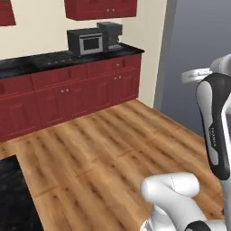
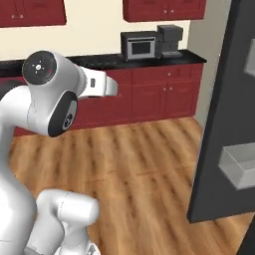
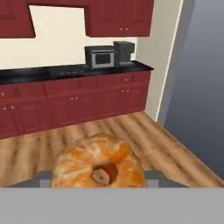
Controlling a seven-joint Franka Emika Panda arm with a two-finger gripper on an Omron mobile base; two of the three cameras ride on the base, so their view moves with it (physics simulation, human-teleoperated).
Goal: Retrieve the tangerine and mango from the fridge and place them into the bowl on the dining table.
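Black wall counter (image 1: 67, 58) carries microwave (image 1: 85, 42), coffee machine (image 1: 110, 34); wood floor (image 1: 103, 153) beneath.

One tangerine (image 3: 98, 162), one microwave (image 1: 85, 42), one coffee machine (image 1: 110, 33), one fridge door (image 2: 226, 114) with two bins.

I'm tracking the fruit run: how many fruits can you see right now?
1: a tangerine at the bottom of the hand view, right at the gripper, with the wooden floor beyond. The mango may be hidden elsewhere.
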